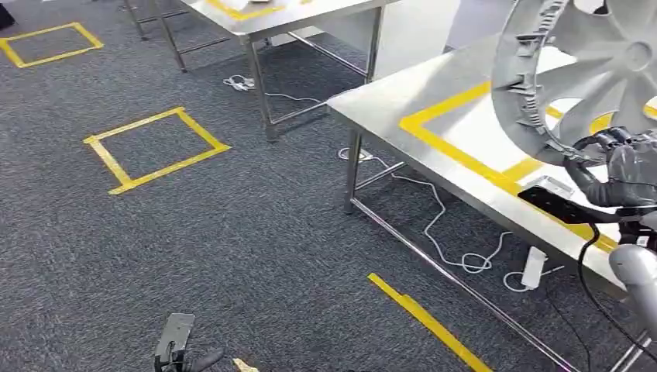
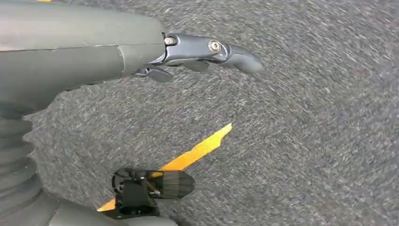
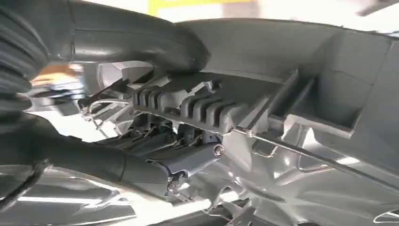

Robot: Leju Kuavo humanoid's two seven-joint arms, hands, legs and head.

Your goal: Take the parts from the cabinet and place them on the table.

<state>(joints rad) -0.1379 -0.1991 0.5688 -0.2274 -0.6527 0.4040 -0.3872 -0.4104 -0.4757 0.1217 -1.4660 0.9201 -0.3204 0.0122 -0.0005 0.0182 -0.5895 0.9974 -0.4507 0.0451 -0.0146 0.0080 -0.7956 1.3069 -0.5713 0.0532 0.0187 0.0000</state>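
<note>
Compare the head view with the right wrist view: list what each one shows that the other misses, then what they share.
Head view alone: the steel table with yellow tape, a second table behind, taped squares on the grey carpet, a white cable underneath, and the left robot hand hanging low.

Right wrist view alone: the part's ribbed underside and a wire clip, with fingers hooked under the rim.

Shared: the right robot hand holding the round grey part above the table.

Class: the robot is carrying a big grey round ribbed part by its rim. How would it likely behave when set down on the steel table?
The grey part looks like rigid moulding, so it probably won't flex. Round and held near upright by the right hand, it may roll or tip on the table.
</note>
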